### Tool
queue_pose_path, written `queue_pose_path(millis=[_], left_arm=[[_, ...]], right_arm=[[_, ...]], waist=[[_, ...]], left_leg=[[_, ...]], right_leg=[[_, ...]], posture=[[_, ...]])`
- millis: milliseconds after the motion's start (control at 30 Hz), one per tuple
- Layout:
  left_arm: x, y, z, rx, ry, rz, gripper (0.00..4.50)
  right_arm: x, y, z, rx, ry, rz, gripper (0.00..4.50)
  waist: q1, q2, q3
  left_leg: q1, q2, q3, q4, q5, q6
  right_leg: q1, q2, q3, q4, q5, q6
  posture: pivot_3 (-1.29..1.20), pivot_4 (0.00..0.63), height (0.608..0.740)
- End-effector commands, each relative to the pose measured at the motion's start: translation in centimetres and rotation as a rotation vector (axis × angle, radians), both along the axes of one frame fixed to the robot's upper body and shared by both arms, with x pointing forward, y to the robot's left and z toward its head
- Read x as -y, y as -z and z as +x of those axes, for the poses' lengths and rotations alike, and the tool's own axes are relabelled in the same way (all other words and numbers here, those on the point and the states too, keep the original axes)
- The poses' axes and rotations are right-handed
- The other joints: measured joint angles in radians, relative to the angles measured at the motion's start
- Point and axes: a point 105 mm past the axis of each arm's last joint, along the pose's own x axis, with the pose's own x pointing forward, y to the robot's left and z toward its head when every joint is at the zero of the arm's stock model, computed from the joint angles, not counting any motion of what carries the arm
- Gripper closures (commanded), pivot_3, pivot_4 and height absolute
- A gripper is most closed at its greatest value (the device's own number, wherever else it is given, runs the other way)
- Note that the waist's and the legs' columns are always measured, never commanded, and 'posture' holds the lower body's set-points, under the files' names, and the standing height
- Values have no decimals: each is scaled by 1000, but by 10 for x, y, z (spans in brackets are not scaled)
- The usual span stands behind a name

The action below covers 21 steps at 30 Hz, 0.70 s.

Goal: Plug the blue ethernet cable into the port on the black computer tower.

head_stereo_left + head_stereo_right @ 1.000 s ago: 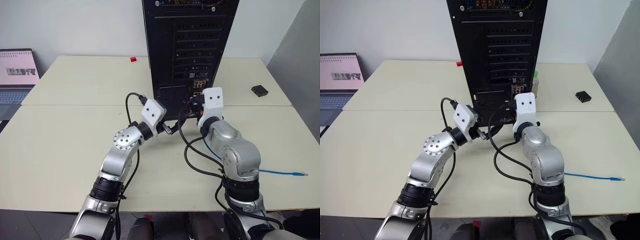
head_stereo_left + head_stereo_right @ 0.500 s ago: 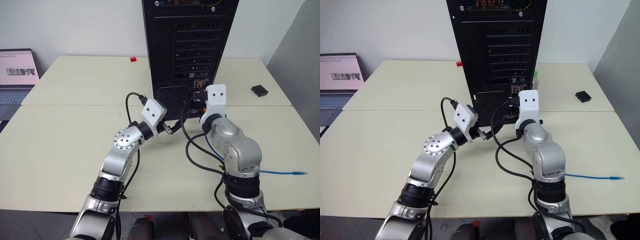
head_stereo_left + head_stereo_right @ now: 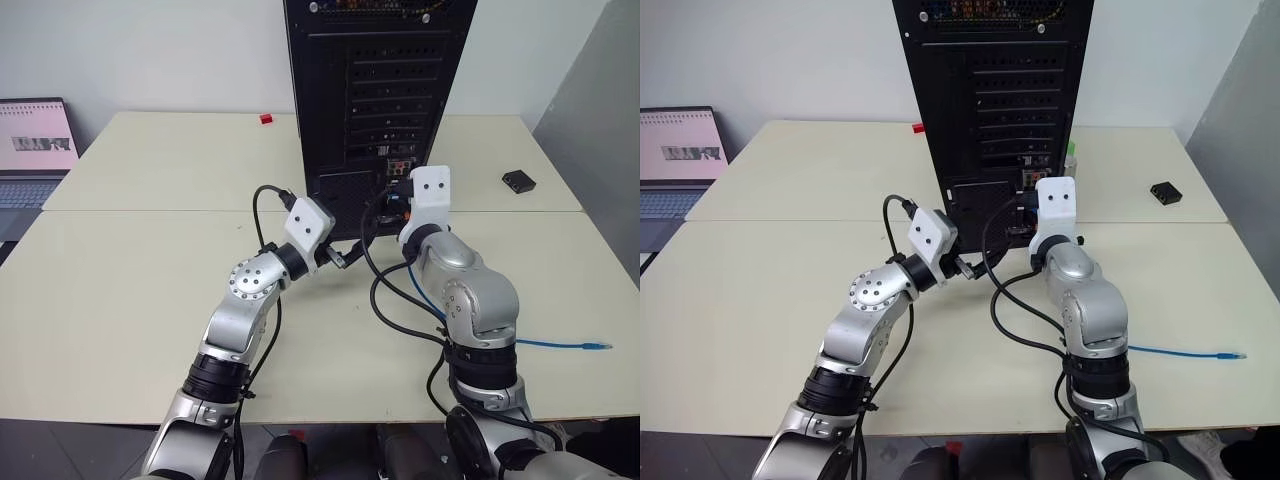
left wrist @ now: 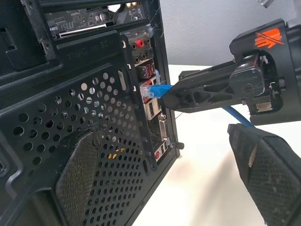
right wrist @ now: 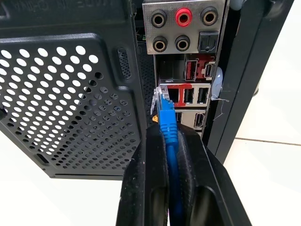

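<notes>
The black computer tower (image 3: 370, 90) stands upright at the middle of the table, rear face toward me. My right gripper (image 5: 167, 134) is shut on the blue ethernet cable (image 5: 168, 123) just behind its plug. The plug's tip sits at the left edge of the port (image 5: 172, 95), a squarish socket beside the USB slots; I cannot tell how deep it is. The left wrist view shows the plug (image 4: 150, 90) against the connector panel. The cable's free end (image 3: 598, 346) trails over the table at the right. My left gripper (image 3: 340, 258) hovers open near the tower's lower vent, holding nothing.
A laptop (image 3: 35, 150) sits at the far left edge. A small black box (image 3: 519, 181) lies right of the tower and a small red block (image 3: 266, 119) behind it on the left. Black robot cables (image 3: 385, 300) loop between my arms.
The right arm has settled slightly, with its gripper still holding the plug at the connector panel. The left arm has not moved.
</notes>
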Motion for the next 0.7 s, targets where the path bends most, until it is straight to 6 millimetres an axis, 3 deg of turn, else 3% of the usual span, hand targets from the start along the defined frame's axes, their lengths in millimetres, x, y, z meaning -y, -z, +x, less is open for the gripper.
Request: queue_pose_path(millis=[33, 700], left_arm=[[2, -15, -2, 63, 5, -18, 0], [2, -15, -2, 66, 9, -15, 0]], right_arm=[[1, -18, -4, 70, 3, 19, 4500], [-3, -11, -10, 47, -7, 35, 4500]], waist=[[0, 0, 0], [0, 0, 0]], left_leg=[[0, 0, 0, 0, 0, 0], [0, 0, 0, 0, 0, 0]], right_leg=[[0, 0, 0, 0, 0, 0], [0, 0, 0, 0, 0, 0]], posture=[[0, 150, 740], [0, 150, 740]])
